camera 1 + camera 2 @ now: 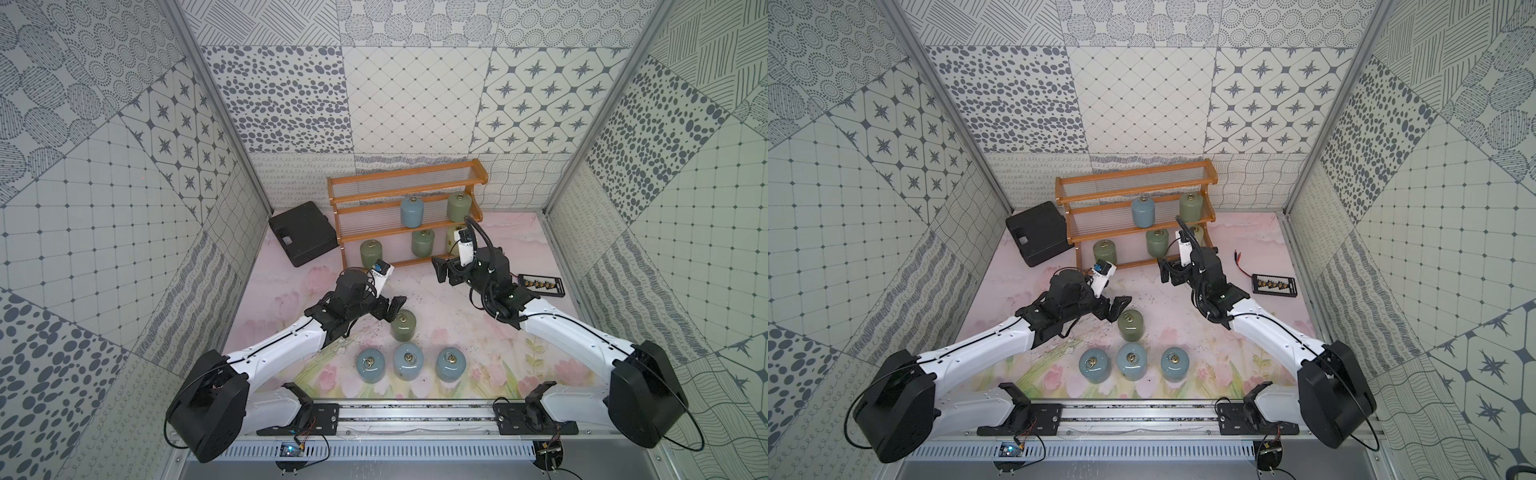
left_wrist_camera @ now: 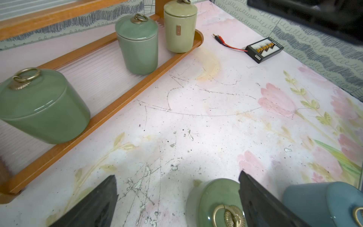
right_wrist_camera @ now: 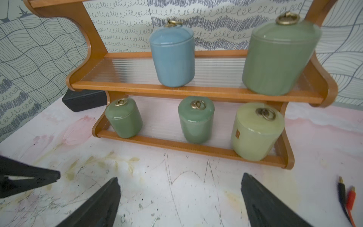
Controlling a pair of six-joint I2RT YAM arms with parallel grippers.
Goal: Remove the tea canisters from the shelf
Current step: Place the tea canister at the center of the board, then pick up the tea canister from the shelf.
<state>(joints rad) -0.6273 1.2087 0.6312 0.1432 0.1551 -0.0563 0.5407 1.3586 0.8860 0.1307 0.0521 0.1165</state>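
With the back wall as twelve o'clock in the top views, the left pincer (image 1: 392, 309) hangs released, jaws spread wide and empty, low over the table (image 1: 449, 320). Just beside it at five o'clock stands a green canister (image 1: 403, 326). The left wrist view shows one finger (image 2: 261, 204) crossing in front of its lid, and I cannot tell whether they touch. At six o'clock from that canister, three blue canisters (image 1: 409, 361) stand in a row, apart from each other. The right pincer (image 1: 439, 270) is likewise released and empty, near the shelf (image 3: 137, 87), which lies at its eleven o'clock. On the bottom tier stand two green canisters (image 3: 123, 118) and, at the three o'clock end, the yellow canister (image 3: 257, 131). On the middle tier stand a blue canister (image 3: 172, 57) and, at its three o'clock, a green one (image 3: 279, 59). A black case (image 1: 303, 232) lies at nine o'clock of the shelf, and a charger board (image 1: 542, 286) at three o'clock of the right pincer.
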